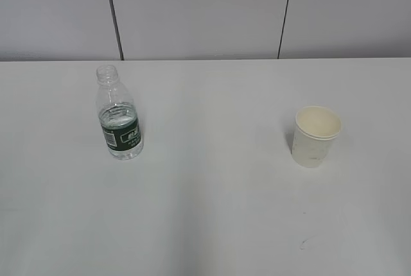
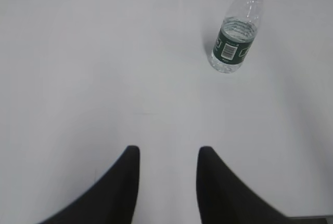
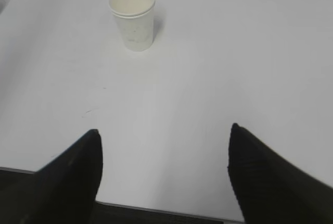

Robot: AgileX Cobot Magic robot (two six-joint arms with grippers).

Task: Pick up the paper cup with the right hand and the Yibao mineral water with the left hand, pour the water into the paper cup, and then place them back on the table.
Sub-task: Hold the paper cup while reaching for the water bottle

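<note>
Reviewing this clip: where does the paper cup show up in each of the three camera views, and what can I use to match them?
Exterior view: paper cup stands upright, right of centre on the table.
Left wrist view: not in it; only the water bottle shows, upper right.
Right wrist view: paper cup near the top, left of centre, well ahead of the fingers.
Shared landmark: the small dark scuff mark on the table in front of the cup, in the exterior and right wrist views.

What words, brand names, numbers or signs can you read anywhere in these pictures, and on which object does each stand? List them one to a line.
Bottle, dark green label: white characters, too blurred to read.
The same label in the left wrist view: a white printed panel, too small to read.
Paper cup: no print, only faint smudges.
Table: none.
</note>
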